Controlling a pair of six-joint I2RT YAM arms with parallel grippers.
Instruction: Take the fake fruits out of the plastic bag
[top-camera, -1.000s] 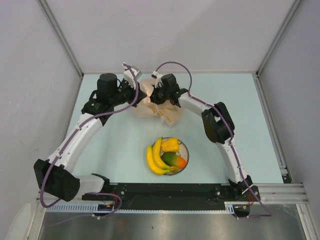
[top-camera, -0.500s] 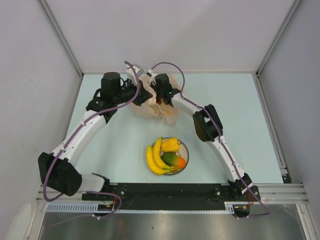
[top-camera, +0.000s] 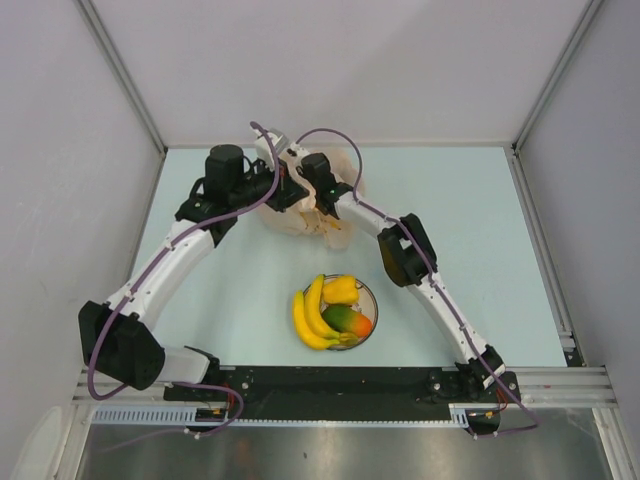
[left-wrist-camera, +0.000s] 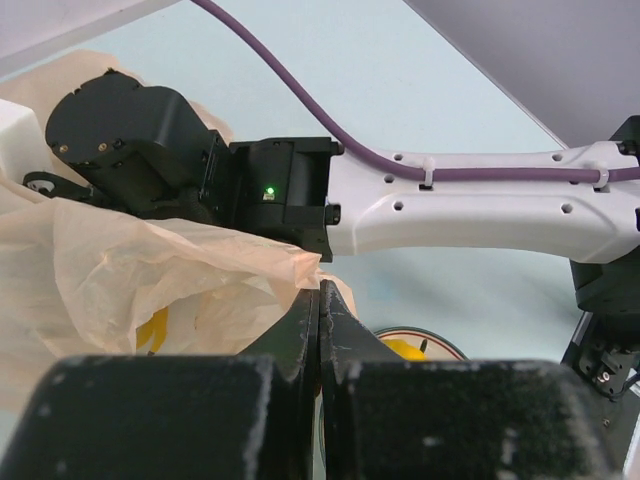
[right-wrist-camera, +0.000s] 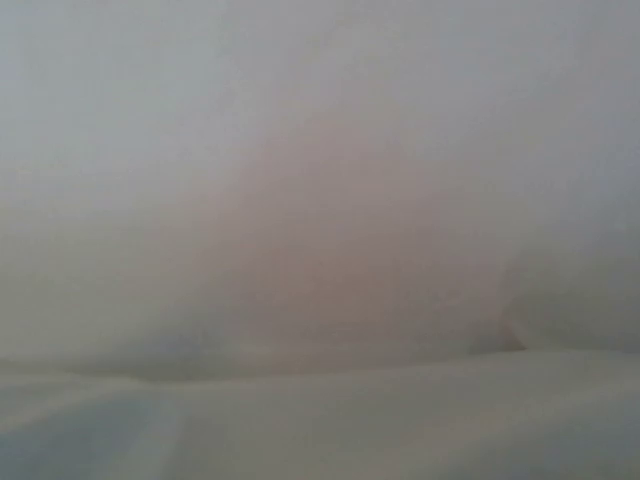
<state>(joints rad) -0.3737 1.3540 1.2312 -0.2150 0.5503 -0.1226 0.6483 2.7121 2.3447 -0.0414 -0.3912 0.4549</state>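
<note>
The plastic bag (left-wrist-camera: 100, 262), pinched in the closed left gripper (left-wrist-camera: 320, 292), fogs the right wrist view; right gripper (top-camera: 298, 160) unclear.

The left arm (top-camera: 165, 265) and right arm (top-camera: 400, 250) hem the plastic bag (top-camera: 290, 222); rightward table (top-camera: 480, 230) lies open.

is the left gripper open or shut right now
Shut: the left wrist view shows the left gripper with fingers pressed together, no gap, pinching an edge of the plastic bag.
</note>
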